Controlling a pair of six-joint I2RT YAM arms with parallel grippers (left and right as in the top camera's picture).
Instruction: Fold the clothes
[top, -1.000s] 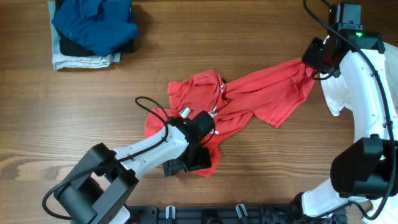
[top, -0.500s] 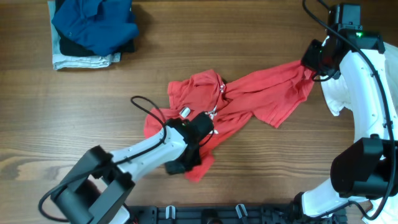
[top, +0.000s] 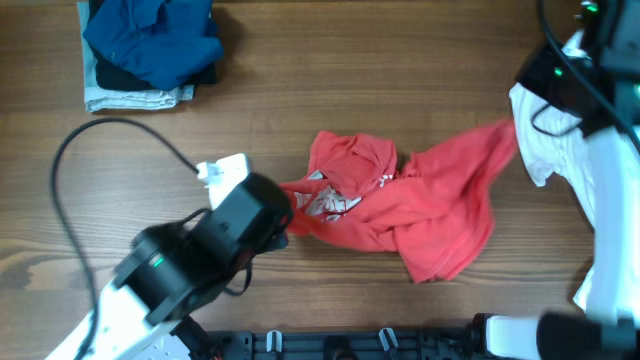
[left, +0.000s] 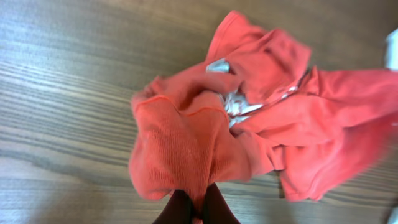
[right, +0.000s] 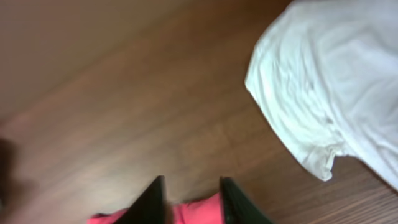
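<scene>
Sprawling across the wooden table (top: 400, 50), the red T-shirt (top: 420, 205) lies crumpled at centre, with a white shirt (top: 545, 150) just beside its right end. The left gripper (left: 196, 202) is clenched on a bunched fold. The right gripper (right: 193, 186) has its jaws parted, with red hem below them.

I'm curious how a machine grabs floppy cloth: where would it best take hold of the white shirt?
Probably the hemmed corner of the white shirt, which juts out onto the bare table. Come from the open wood side towards that corner. It lies flat and free with a clear edge, while the rest is rumpled folds with nothing distinct to pinch.
</scene>
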